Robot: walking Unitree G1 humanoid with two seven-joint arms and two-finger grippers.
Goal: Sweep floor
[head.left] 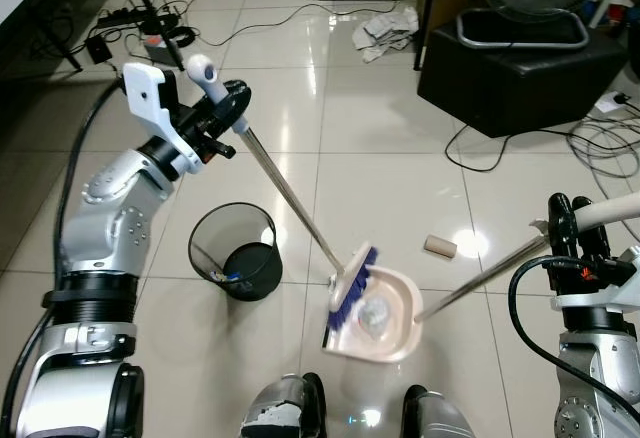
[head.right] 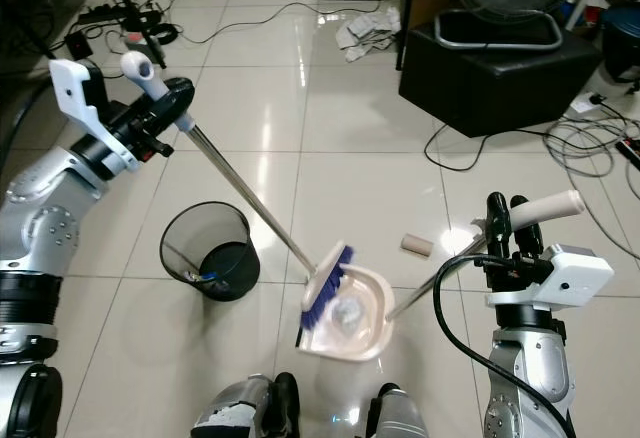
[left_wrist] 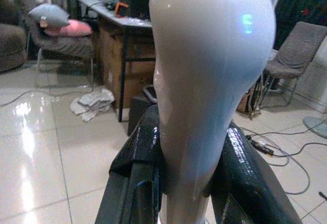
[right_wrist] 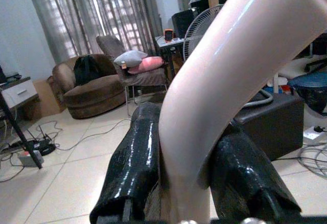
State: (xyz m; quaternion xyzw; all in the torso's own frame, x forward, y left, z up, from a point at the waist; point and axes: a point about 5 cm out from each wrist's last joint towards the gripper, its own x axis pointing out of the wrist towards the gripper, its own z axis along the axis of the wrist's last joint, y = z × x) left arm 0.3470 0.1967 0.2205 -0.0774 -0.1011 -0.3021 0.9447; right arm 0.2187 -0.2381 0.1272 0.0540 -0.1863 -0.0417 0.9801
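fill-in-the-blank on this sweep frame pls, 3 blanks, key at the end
1. The left gripper is shut on the handle of the ____.
2. The crumpled wad lies inside the ____.
3. The small cardboard roll lies on the floor, outside the dustpan, on the robot's ____ side.

Missing words: broom; dustpan; right

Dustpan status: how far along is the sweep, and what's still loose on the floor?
Done: a crumpled wad already sits in the dustpan. In hand: the left gripper is shut on the broom, whose bristles rest at the pan's mouth; the right gripper is shut on the dustpan handle. Left: the small roll beside the pan, crumpled paper farther off, then emptying into the bin.
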